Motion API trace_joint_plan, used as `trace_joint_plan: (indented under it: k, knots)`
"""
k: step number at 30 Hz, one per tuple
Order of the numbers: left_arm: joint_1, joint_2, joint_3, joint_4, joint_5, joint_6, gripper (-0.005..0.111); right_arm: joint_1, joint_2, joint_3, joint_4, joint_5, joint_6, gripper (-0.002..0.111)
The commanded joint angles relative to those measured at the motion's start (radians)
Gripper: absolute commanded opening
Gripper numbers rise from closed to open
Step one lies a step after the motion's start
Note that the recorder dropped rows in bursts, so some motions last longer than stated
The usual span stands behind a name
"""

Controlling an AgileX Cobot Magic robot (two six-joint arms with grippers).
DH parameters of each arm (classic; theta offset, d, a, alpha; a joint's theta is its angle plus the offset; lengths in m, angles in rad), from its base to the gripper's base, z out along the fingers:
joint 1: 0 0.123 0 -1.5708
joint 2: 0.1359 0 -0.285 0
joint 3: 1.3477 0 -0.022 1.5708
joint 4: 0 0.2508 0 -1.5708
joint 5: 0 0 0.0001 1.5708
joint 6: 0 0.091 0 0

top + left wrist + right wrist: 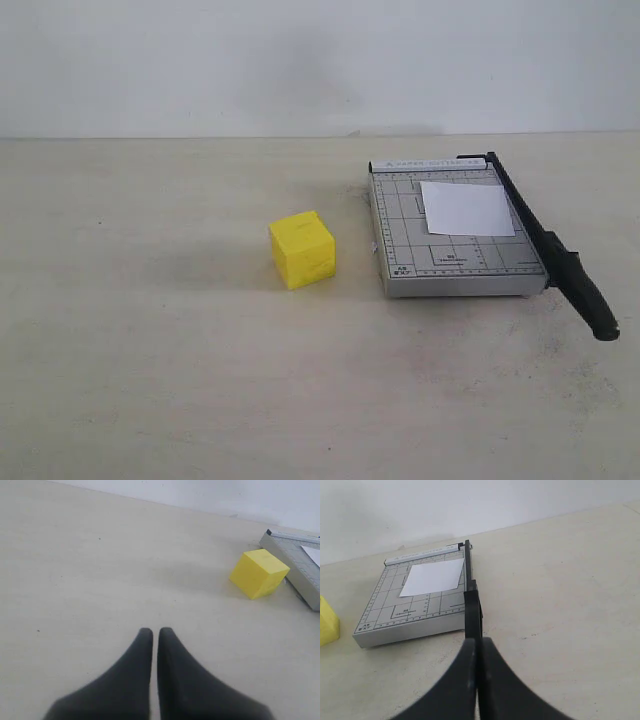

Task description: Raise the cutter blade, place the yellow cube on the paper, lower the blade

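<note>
The yellow cube [302, 249] [259, 573] rests on the table just left of the grey gridded trimmer [408, 256] [410, 615]. Only a corner of the cube [327, 622] shows in the right wrist view. The white paper [466, 208] [434, 576] lies on the trimmer's far right part. The cutter blade [545, 240] [472, 605] lies lowered along the trimmer's right edge, its thick handle [592, 303] jutting toward the front. My left gripper [155, 631] is shut and empty, well short of the cube. My right gripper [479, 641] is shut, lined up behind the handle. Neither gripper shows in the exterior view.
The pale table [150, 350] stretches bare to the left and front of the cube. A white wall [300, 60] runs behind the table's far edge. The trimmer's corner [295, 572] sits just beyond the cube in the left wrist view.
</note>
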Motion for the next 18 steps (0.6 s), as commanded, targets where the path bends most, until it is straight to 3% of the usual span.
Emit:
trace_joint_plan:
  k: [1, 13, 18]
  knots:
    - [0.003, -0.004, -0.003, 0.003, -0.008, -0.008, 0.004, -0.002, -0.005, -0.001, -0.001, -0.009, 0.001, 0.000]
    - [0.003, -0.004, -0.003, 0.003, -0.010, -0.008, 0.004, -0.002, -0.005, -0.001, 0.013, -0.050, 0.016, 0.000]
    - [0.003, -0.004, -0.003, 0.003, -0.010, -0.008, 0.004, -0.002, -0.005, -0.001, 0.393, -0.112, 0.233, 0.000]
